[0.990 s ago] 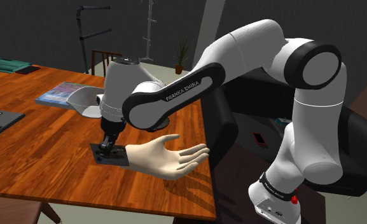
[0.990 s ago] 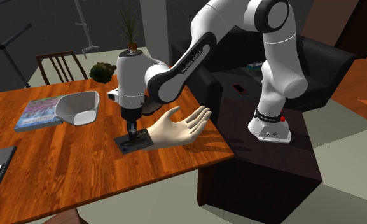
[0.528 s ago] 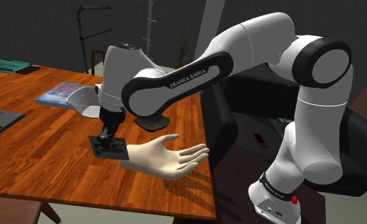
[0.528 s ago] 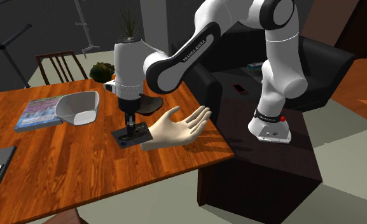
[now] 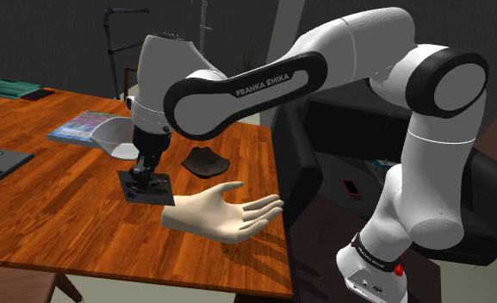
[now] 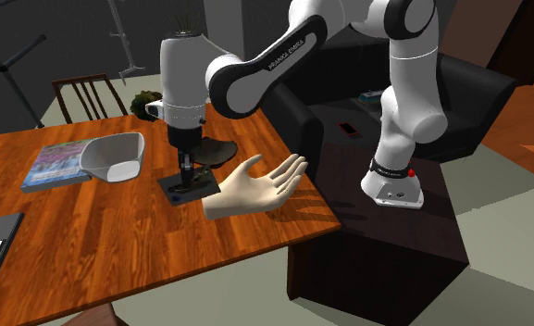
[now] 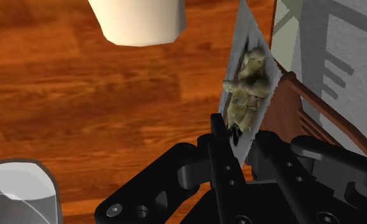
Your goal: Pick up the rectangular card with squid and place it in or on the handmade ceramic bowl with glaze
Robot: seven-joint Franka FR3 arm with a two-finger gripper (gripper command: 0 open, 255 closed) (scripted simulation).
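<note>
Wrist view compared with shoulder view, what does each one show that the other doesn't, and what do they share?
The wrist view adds the card's printed face, a pale squid picture, with the card's edge clasped between the fingers. The shoulder view adds the white arm, its stand, a dark dish beside the hand model, and a book by the white bowl. Both share the card, the gripper, the wooden table, the hand model and the white bowl.
</note>
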